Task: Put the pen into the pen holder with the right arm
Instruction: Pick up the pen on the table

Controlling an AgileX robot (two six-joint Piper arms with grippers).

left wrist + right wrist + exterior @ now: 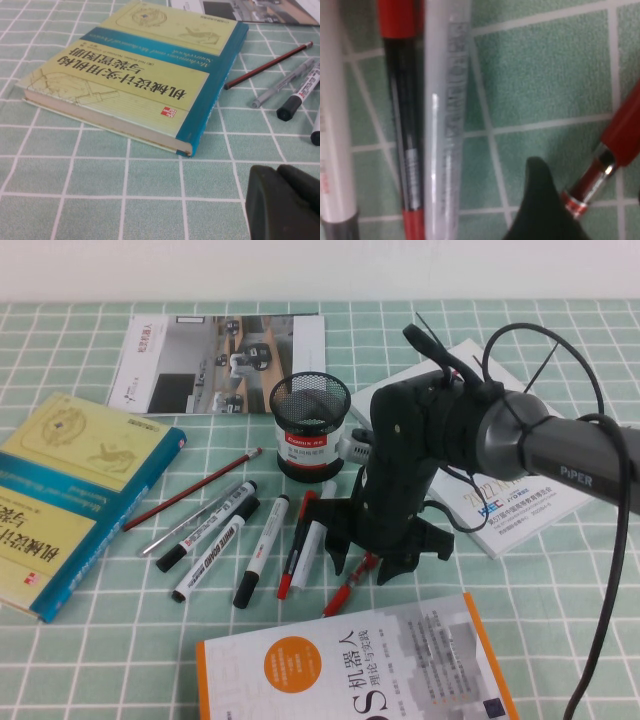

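- The right gripper (pixel 377 562) is down low over the row of pens, fingers spread apart and the red pen between them.
- The pen (pixel 345 595) lies flat on the cloth just under it, poking out toward 7 o'clock from the fingers; its long axis runs roughly 1 to 7 o'clock.
- In the right wrist view one dark fingertip (pixel 540 205) sits just beside the pen (pixel 607 160), at its silver-ringed section; I can't tell if they touch.
- So the jaws look set across the barrel, one finger on each side; my read is that the grasp is about to close.
- The risk: a white marker (pixel 313 543) and a red-capped marker (pixel 295 560) lie close at the gripper's 9 o'clock, near enough to be nudged.
- The holder (pixel 310 425) stands upright at 11 o'clock from the gripper, near but apart, mouth open.
- The left gripper (pixel 285 202) sits far off by the yellow book (pixel 145 75), well apart from the pen; its fingers are shut on nothing.
- The right arm is plainly the nearer one.
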